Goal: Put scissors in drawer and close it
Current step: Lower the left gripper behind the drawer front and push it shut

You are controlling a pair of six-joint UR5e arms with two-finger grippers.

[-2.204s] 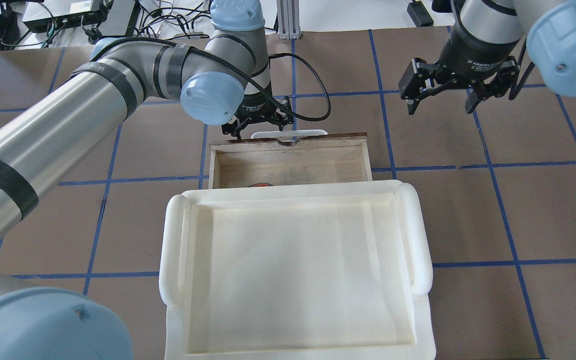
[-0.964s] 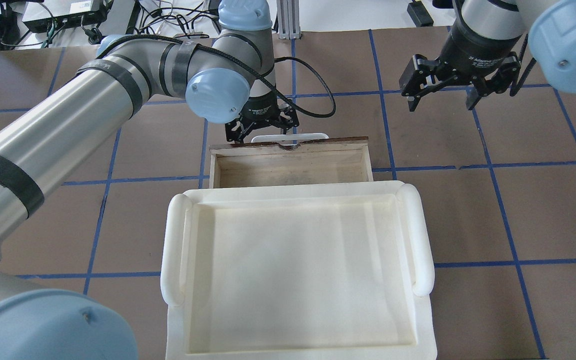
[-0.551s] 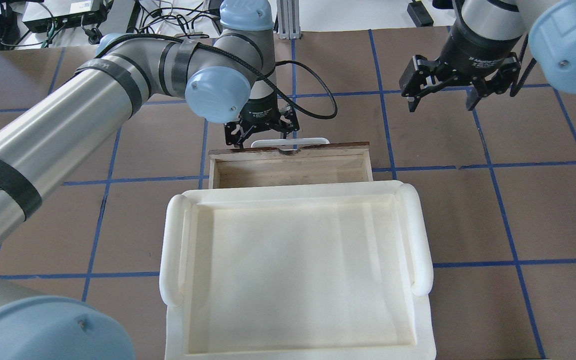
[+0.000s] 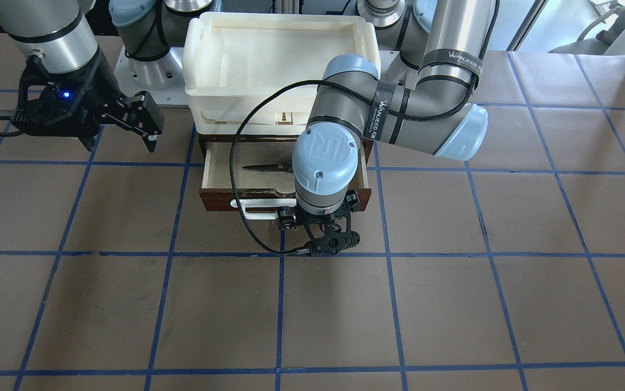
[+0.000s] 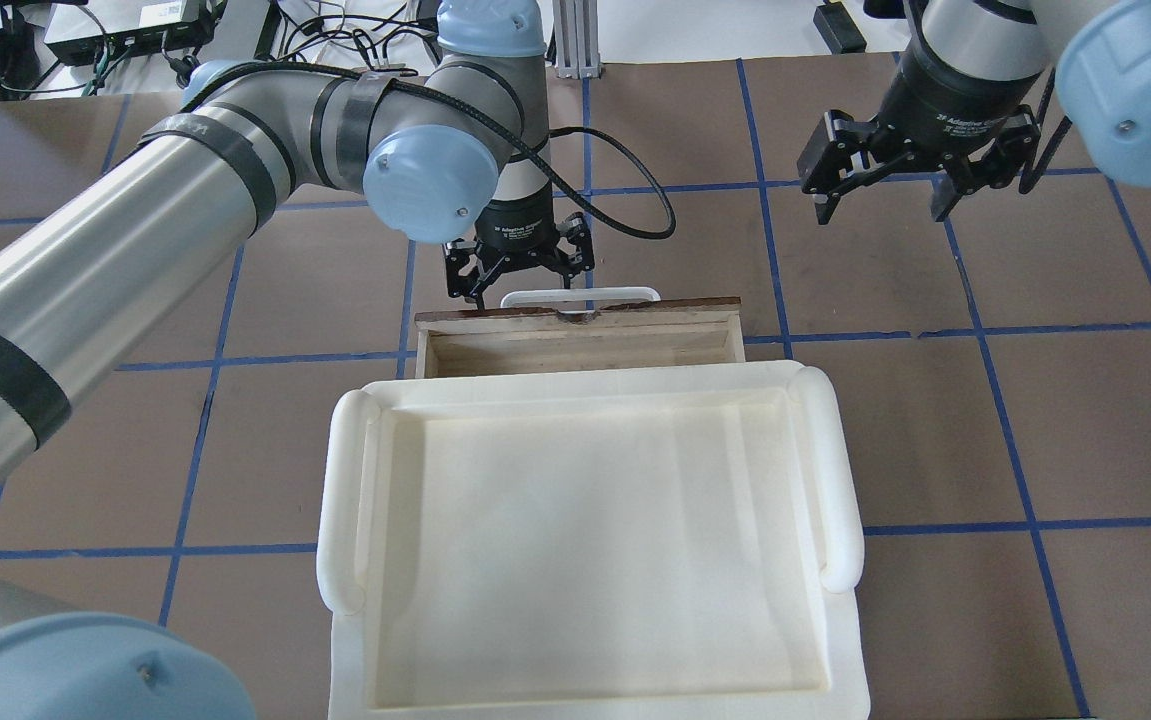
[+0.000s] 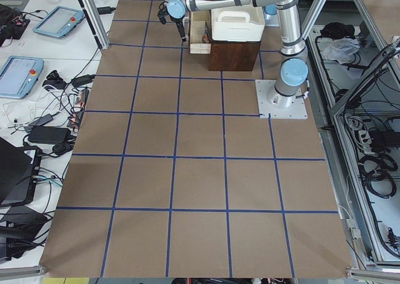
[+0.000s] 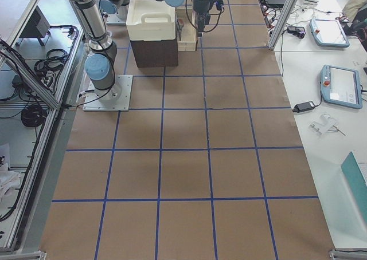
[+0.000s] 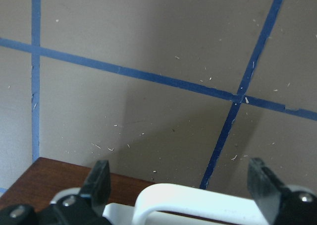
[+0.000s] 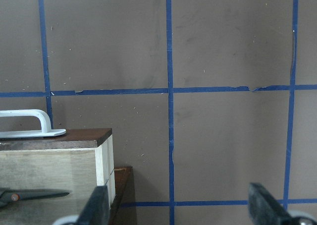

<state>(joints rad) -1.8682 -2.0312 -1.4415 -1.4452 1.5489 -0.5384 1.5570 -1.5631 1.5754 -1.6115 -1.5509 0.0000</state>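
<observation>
Seen from across the table, the drawer (image 4: 218,172) is standing part-way out beneath the cream tray (image 4: 197,38). The scissors (image 4: 266,167) are lying on its pale floor, blades pointing toward this view's left, their loops hidden under the left arm's wrist. The left gripper (image 4: 324,243) is hanging just in front of the drawer's dark front, beside the white bar handle (image 4: 251,206). From here I cannot tell how its fingers are set. The right gripper (image 4: 118,133) is hovering well off to the side, spread wide and holding nothing.

From overhead, the left gripper (image 5: 518,280) is sitting just beyond the handle with its fingers apart and empty. The right one (image 5: 880,205) is hanging over bare table (image 5: 935,400), well apart from the drawer. The tray is covering most of the drawer, so the scissors are hidden here.

The left wrist camera is showing both fingers (image 8: 100,178) wide apart, one end of the handle curving up low between them.

The right wrist camera is showing that gripper's fingers (image 9: 100,205) spread over the table, with the scissors' dark blades (image 9: 34,194) lying inside the drawer at the lower left.

In the two side views both arms are reaching toward the dark cabinet (image 6: 234,52) at the far end, too small to judge further.
</observation>
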